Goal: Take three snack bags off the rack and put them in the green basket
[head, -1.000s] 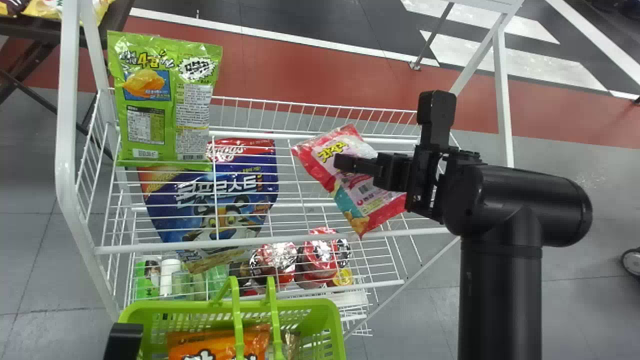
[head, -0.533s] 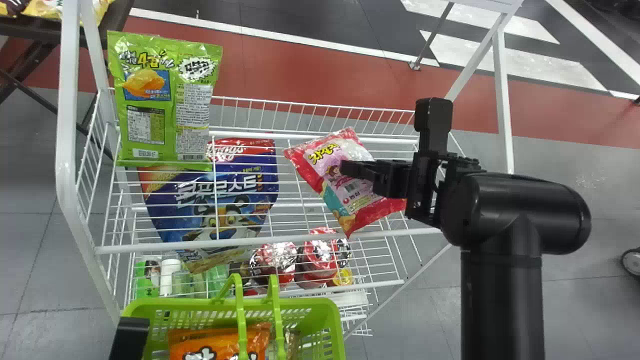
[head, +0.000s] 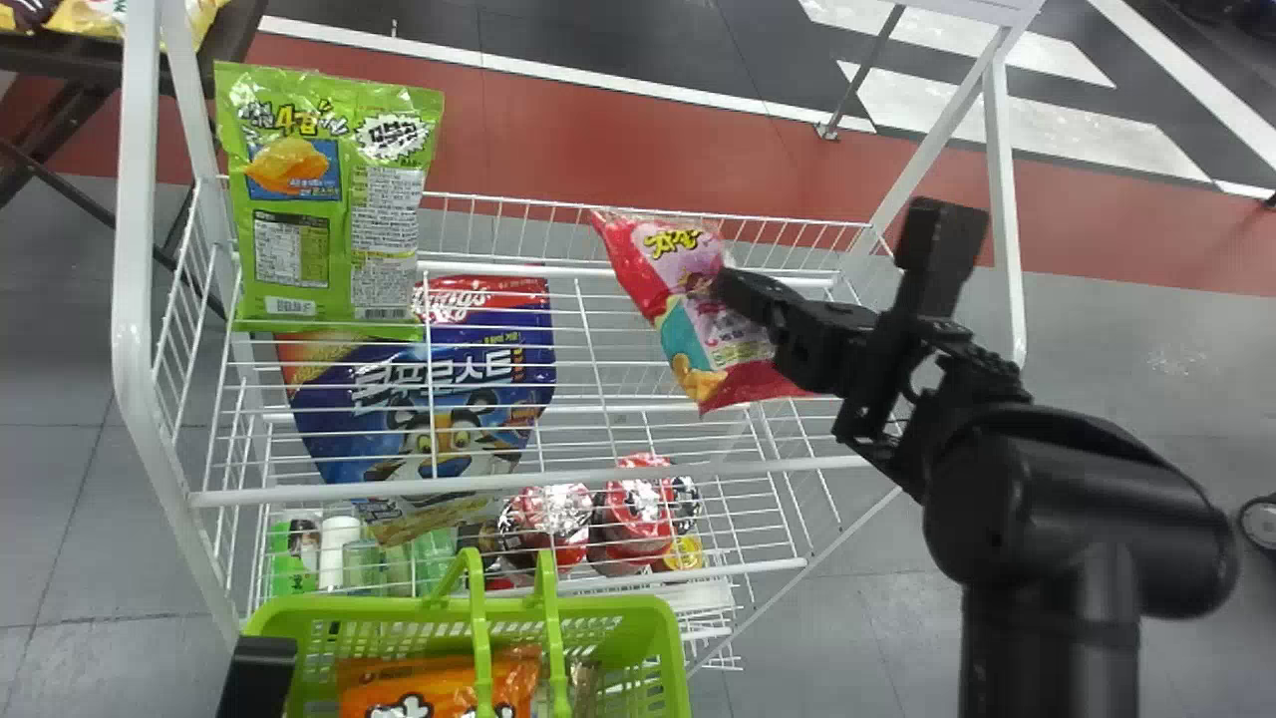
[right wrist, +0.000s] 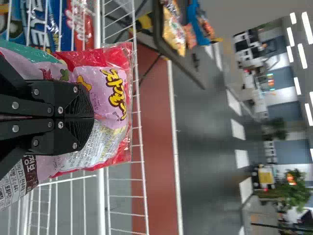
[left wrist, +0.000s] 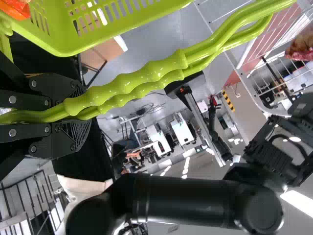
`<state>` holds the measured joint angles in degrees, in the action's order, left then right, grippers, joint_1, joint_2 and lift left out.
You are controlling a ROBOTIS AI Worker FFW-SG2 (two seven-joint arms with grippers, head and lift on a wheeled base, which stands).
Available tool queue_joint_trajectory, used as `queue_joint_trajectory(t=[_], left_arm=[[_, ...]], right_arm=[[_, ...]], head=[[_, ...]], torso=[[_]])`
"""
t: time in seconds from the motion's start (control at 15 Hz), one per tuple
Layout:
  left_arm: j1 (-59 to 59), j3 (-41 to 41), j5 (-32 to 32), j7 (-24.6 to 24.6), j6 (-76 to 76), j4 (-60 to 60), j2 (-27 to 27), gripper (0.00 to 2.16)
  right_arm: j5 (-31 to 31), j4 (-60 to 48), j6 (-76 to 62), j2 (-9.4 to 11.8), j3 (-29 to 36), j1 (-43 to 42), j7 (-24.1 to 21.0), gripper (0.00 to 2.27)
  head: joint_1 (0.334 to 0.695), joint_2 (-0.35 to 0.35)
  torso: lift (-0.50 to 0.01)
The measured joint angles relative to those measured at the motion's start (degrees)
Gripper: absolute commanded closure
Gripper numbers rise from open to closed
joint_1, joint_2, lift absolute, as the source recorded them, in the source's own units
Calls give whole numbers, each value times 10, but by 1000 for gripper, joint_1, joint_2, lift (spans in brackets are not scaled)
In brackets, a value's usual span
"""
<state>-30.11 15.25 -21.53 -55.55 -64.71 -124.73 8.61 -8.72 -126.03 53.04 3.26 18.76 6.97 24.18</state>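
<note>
Head view: pink bag (head: 688,319) (pinched) overlaps rack's edge (head: 538,200).

From where I'm standing, there's a dark table (head: 50,68) over at the far left, with yellow packets (head: 95,18) lying on it. Low down sit 2 red packs with shiny foil tops (head: 546,524), side by side, a yellow lid (head: 685,551) close by, and a white cylinder (head: 339,550) just beside a green pack (head: 291,570). A red band (head: 558,150) crosses the grey floor (head: 60,449). Off right there's a wheel (head: 1260,525). Further back I can see a leafy plant (right wrist: 293,191) and ceiling lights (right wrist: 298,82).
</note>
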Motion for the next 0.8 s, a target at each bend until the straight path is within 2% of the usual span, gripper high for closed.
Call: queue_joint_trajectory(t=[0.33, 0.47, 0.8], left_arm=[[-3, -3, 0, 1, 1, -3, 0, 1541], [-4, -6, 0, 3, 4, -3, -2, 1541], [-14, -9, 2, 9, 27, -5, -9, 1541]], right_arm=[[-113, -149, -9, -12, 79, 151, 19, 2223], [-162, -206, 47, -13, 114, 211, 35, 2223], [-213, -260, 254, -16, 140, 271, 97, 2223]], head=[[695, -350], [695, -350], [695, -350]], torso=[[-18], [-18], [-18]])
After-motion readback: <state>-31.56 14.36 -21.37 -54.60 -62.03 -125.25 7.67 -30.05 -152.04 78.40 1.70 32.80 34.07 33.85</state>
